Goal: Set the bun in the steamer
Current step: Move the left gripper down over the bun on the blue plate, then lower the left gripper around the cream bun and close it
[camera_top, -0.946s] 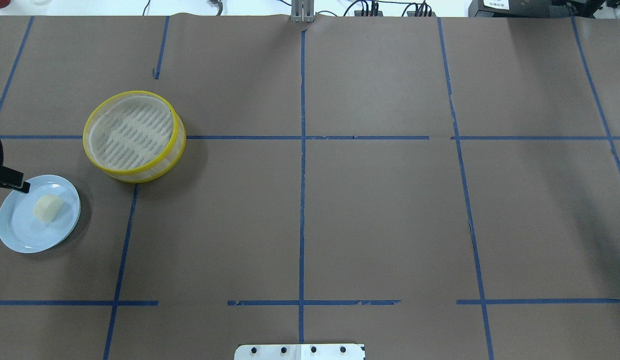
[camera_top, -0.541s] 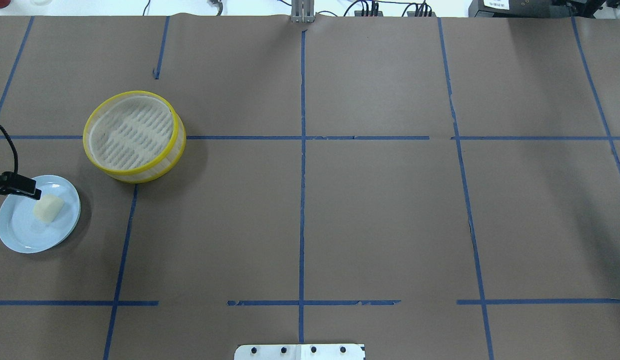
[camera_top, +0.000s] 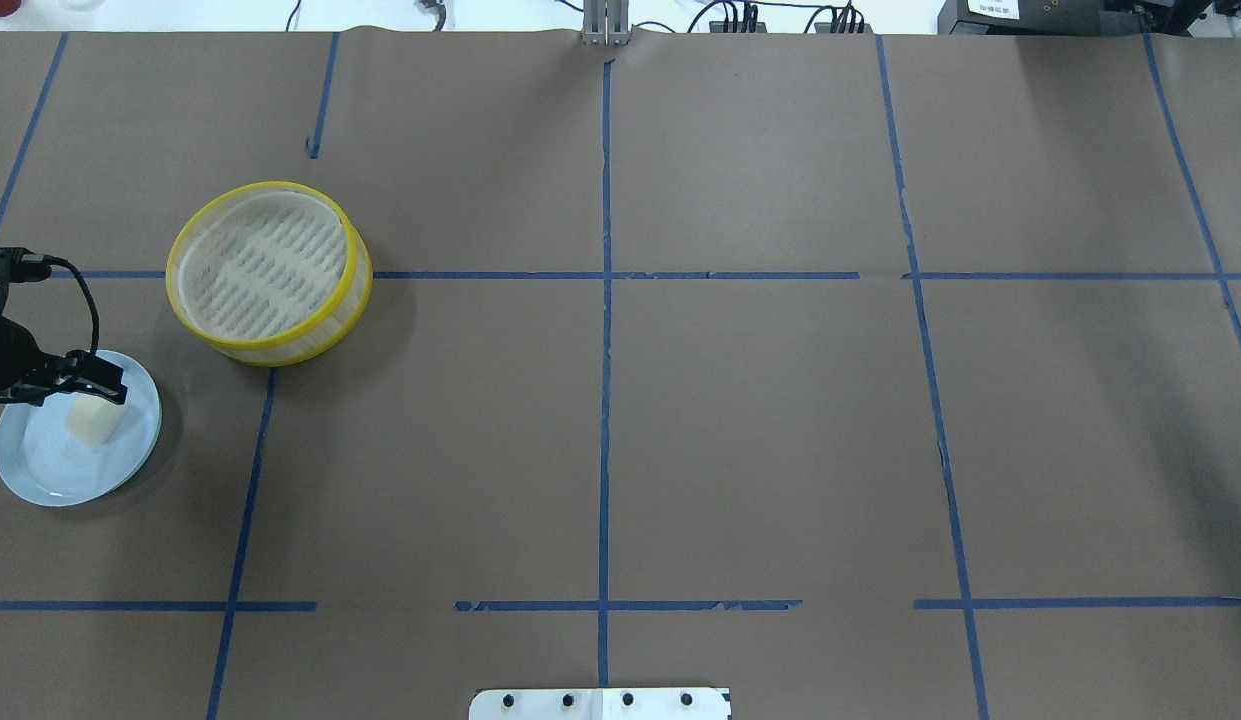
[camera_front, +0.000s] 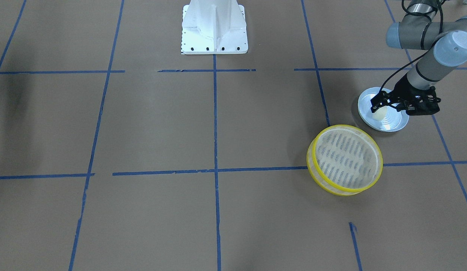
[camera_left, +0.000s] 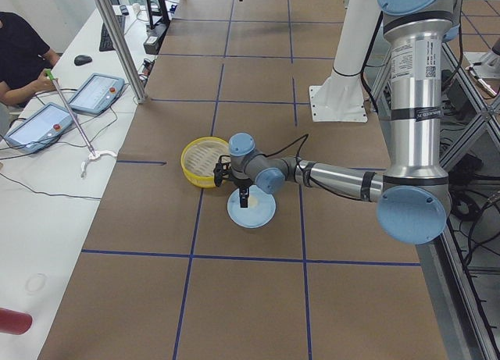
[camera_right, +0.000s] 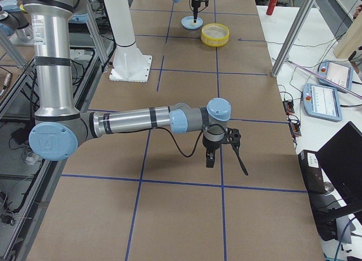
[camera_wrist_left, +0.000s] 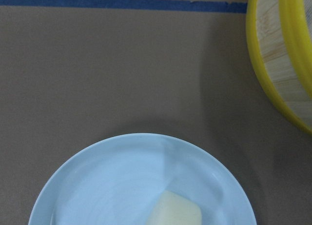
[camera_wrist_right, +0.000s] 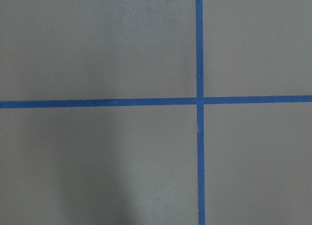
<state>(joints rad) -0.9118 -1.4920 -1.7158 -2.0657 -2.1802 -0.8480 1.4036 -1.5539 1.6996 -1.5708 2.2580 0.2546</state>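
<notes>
The cream-white bun (camera_top: 94, 421) lies on a pale blue plate (camera_top: 35, 470) at the table's left edge. It also shows in the front view (camera_front: 380, 113) and at the bottom of the left wrist view (camera_wrist_left: 178, 211). The yellow-rimmed steamer (camera_top: 268, 270) stands empty beside the plate, up and to the right, and also shows in the front view (camera_front: 346, 160). My left gripper (camera_top: 115, 386) hangs over the plate's far side, just above the bun, and looks open and empty. My right gripper (camera_right: 210, 157) shows only in the exterior right view, over bare table far from the bun; it is empty, but I cannot tell whether it is open.
The robot's white base plate (camera_top: 600, 703) sits at the near middle edge. Blue tape lines cross the brown table cover. A cable loops from the left wrist (camera_top: 80, 300). An operator (camera_left: 19, 51) and tablets are beyond the far side.
My left gripper has come down over the plate and now stands right at the bun. The bun, plate and steamer have not moved.
</notes>
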